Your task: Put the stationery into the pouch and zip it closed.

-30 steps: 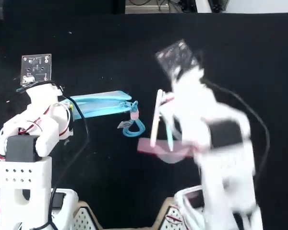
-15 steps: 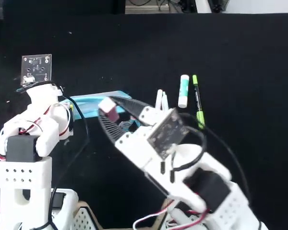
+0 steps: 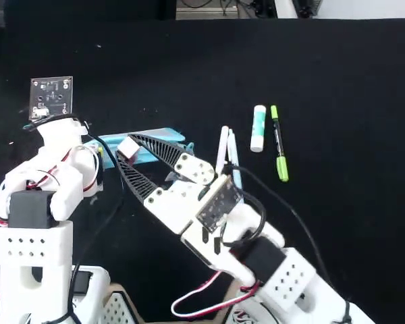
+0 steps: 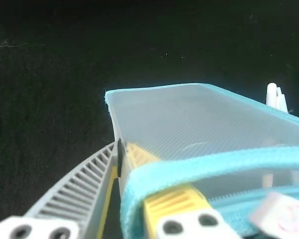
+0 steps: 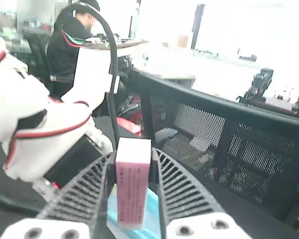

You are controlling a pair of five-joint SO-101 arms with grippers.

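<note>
Broadly: black counter, two white arms. The left arm stands at the counter's left side. The right arm stretches diagonally from the near edge toward it. A blue mesh pouch is held up between them. The left gripper is pinched on the pouch rim, yellow finger inside, grey finger outside. Past the pouch's other end lie two white pens side by side. Just beyond them are a green marker and, just beside it, a glue stick. Smallest is a pink eraser, clamped between the black fingers of the right gripper, over the pouch's held end. Whether it touches the pouch, can't tell.
</note>
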